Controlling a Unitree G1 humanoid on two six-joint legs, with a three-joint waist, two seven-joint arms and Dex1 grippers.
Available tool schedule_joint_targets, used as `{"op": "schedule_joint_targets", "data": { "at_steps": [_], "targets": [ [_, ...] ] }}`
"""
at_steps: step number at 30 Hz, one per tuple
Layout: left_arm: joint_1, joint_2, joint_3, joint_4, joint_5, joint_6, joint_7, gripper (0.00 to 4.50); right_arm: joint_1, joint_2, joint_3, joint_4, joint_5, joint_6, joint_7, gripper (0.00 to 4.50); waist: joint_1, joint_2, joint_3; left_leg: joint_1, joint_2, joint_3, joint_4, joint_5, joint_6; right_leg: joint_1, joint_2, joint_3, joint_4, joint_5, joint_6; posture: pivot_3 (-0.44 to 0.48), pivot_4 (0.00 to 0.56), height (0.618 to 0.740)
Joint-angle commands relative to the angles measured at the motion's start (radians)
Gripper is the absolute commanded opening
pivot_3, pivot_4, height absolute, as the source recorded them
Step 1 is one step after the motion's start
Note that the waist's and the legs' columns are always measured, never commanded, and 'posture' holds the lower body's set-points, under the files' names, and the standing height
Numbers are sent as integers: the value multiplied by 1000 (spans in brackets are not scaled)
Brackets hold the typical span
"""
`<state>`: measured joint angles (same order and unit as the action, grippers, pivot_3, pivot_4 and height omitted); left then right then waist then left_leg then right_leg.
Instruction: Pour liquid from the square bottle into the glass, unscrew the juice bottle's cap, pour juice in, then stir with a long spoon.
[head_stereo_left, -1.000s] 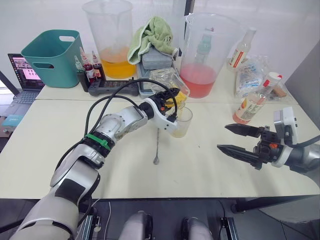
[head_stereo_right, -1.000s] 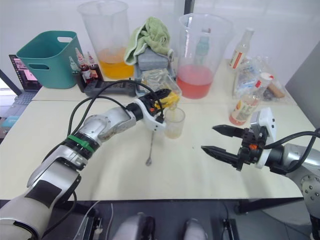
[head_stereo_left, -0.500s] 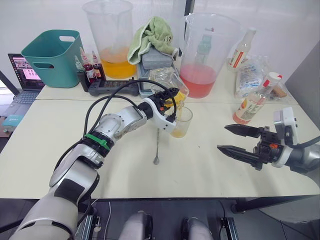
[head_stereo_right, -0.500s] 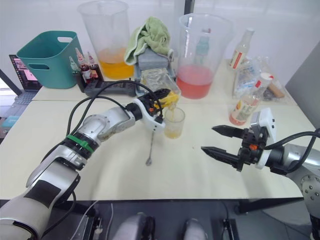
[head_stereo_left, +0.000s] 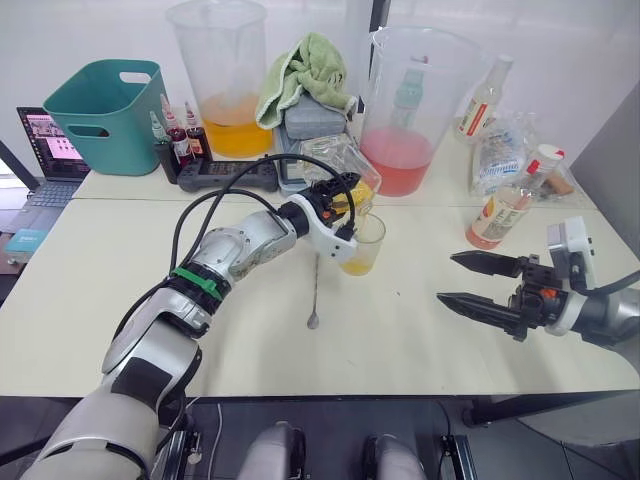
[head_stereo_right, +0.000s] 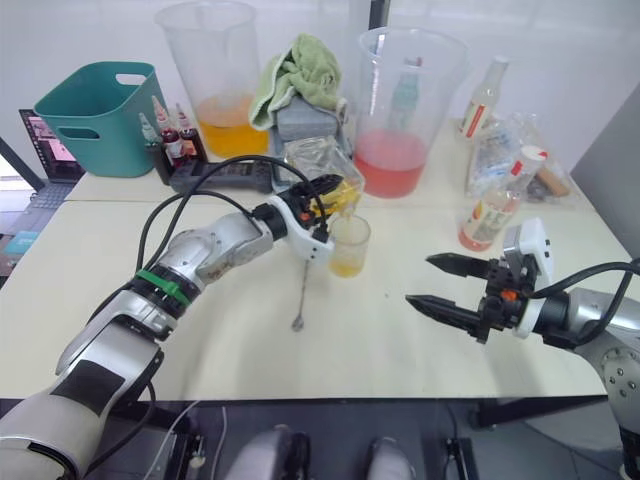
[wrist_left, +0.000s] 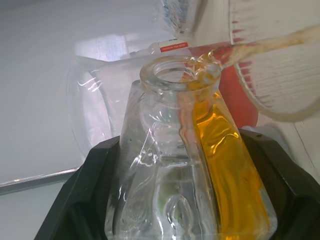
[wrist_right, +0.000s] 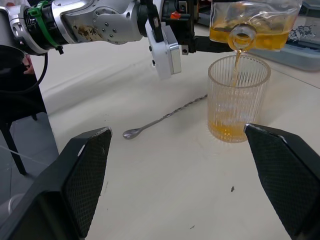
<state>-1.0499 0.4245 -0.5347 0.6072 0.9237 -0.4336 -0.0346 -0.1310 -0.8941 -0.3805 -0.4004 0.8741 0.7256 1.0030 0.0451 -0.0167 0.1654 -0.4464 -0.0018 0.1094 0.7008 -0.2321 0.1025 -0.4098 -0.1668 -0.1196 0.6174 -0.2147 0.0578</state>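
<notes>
While the left gripper (head_stereo_left: 345, 205) clamps its jaws on the tilted square bottle (wrist_right: 255, 22), amber liquid streams into the glass (head_stereo_left: 362, 245) mid-counter (head_stereo_left: 120, 290). Long spoon (head_stereo_left: 314, 290) lies at seven o'clock; right gripper (head_stereo_left: 470, 282) jaws gape at three.

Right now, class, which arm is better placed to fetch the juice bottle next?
Right. The right gripper hangs open near the juice bottle, while the left gripper is shut on the square bottle, pouring into the glass.
</notes>
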Motion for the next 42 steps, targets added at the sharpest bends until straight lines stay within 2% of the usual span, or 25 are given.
{"op": "schedule_joint_targets", "data": {
  "at_steps": [1,4,10,13,17,22,27,30,34,42],
  "targets": [
    [-31,-5,93,-57,-106,26,-13,2787,-21,-11,-8,-3,-1,-25,14,4500,-2,0,0,0,0,0,0,0,0,0,0,0,1,0,0,0,150,739],
    [-25,-18,126,-78,-183,36,-52,2787,-35,-11,4,5,-7,-24,21,4500,-4,0,0,0,0,0,1,0,0,-1,0,0,9,0,0,0,150,739],
    [7,-69,227,-127,-381,116,-167,2787,-70,-15,26,31,-19,-26,43,4500,-4,0,0,0,0,0,2,0,0,-2,-1,0,9,0,0,0,150,739],
    [34,-111,315,-189,-544,210,-247,2787,-90,-18,39,47,-27,-27,59,4500,-4,0,0,0,0,0,3,0,0,-2,-1,0,9,0,0,0,150,739],
    [66,-163,463,-287,-739,447,-293,2787,-123,-21,61,71,-36,-28,82,4500,-8,0,0,-1,0,0,4,0,0,-2,0,0,10,0,0,0,150,739],
    [90,-202,637,-379,-917,752,-245,2787,-159,-24,89,102,-52,-29,115,4500,-10,0,0,0,0,0,4,0,-1,-1,0,1,10,0,0,0,150,739],
    [124,-229,738,-433,-995,934,-157,2787,-200,-24,121,135,-72,-34,149,4500,-6,0,0,0,0,-1,4,1,-1,0,1,0,10,0,0,0,150,739],
    [145,-226,754,-452,-1008,985,-127,2787,-220,-22,137,151,-83,-35,162,4500,-4,0,0,0,0,-2,4,1,-1,1,1,0,10,0,0,0,150,739],
    [173,-235,770,-469,-1040,1023,-105,2787,-233,-20,149,162,-90,-38,171,4500,-1,-1,0,0,-1,-2,5,1,-1,1,1,0,10,0,0,0,150,739],
    [229,-218,727,-466,-1025,996,-102,2787,-250,-21,160,177,-99,-41,183,4500,-4,-1,0,1,0,-2,4,1,-2,2,1,0,9,0,0,0,150,739]
  ]
}}
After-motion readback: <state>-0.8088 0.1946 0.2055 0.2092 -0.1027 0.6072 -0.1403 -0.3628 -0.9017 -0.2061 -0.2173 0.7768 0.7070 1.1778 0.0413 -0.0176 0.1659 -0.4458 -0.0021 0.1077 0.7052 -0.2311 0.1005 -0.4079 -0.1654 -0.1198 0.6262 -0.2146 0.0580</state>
